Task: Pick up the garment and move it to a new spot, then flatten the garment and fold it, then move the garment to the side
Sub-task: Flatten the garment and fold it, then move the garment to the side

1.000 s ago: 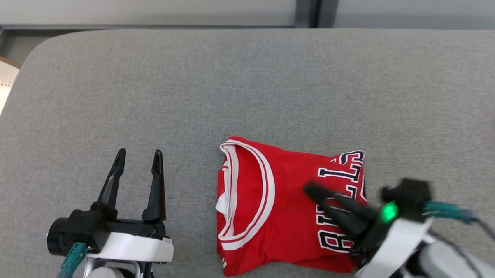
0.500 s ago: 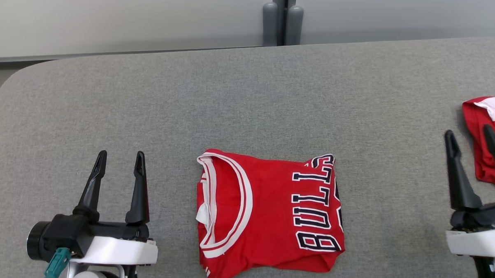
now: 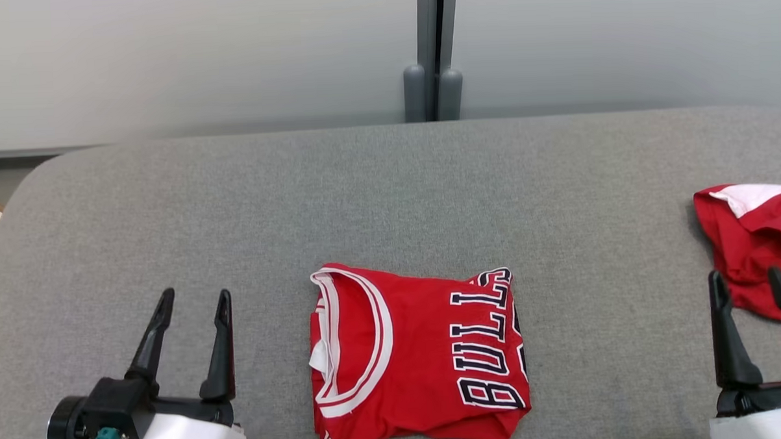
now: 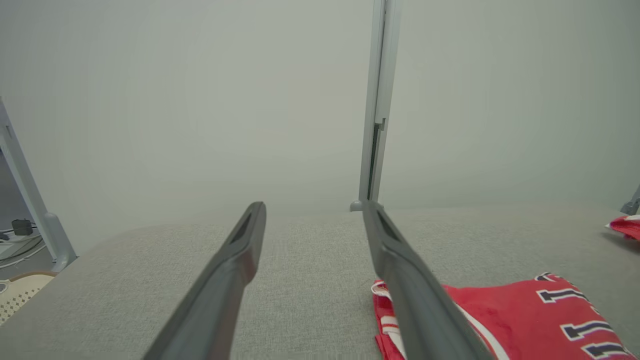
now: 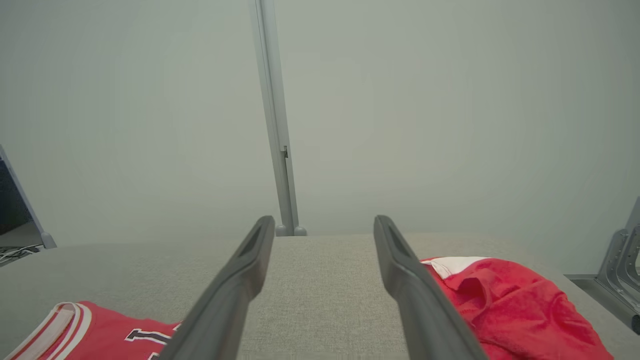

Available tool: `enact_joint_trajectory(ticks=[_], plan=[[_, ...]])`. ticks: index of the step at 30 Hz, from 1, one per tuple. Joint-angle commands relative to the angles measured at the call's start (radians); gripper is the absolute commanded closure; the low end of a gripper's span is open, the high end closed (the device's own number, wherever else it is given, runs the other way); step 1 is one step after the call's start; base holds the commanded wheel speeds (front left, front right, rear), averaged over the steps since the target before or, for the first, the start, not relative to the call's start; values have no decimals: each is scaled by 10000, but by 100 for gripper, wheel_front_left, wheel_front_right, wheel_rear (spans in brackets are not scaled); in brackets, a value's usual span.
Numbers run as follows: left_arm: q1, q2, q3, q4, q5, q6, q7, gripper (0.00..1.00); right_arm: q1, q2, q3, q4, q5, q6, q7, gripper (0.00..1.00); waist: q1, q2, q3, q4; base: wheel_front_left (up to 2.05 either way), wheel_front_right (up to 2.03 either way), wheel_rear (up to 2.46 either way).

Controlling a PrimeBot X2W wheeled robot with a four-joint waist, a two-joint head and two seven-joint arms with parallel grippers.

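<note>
– While the folded red basketball jersey with white-trimmed collar [image 3: 418,358] lies flat on the grey fabric tabletop [image 3: 389,193], what flanks it?
– The left gripper [image 3: 195,294] near its left, the right gripper [image 3: 745,275] well off to its right, just beside a crumpled red cloth [image 3: 755,239]. Both have their jaws apart and hold nothing.

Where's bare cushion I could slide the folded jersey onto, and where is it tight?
The widest bare stretch is the grey cushion behind the folded jersey, up to its far edge. There are also bare strips between the jersey and the left gripper, and between the jersey and the right gripper. It is crowded at far right, where the crumpled red garment lies.
</note>
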Motion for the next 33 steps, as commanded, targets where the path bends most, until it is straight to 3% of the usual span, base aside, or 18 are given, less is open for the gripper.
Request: enact_joint_trajectory(ticks=[1, 12, 33], plan=[[167, 90, 15, 38, 86, -54, -40, 0, 176, -18, 25, 51, 18, -1, 133, 0, 0, 0, -334, 23, 0, 0, 0], [762, 245, -15, 440, 28, -129, -40, 0, 1082, -43, 105, -80, 92, -1, 632, 0, 0, 0, -930, 7, 0, 0, 0], [478, 307, -44, 930, -203, -5, -40, 0, 1223, -9, -85, -277, -60, -1, 905, 0, 0, 0, -1002, -12, 0, 0, 0]])
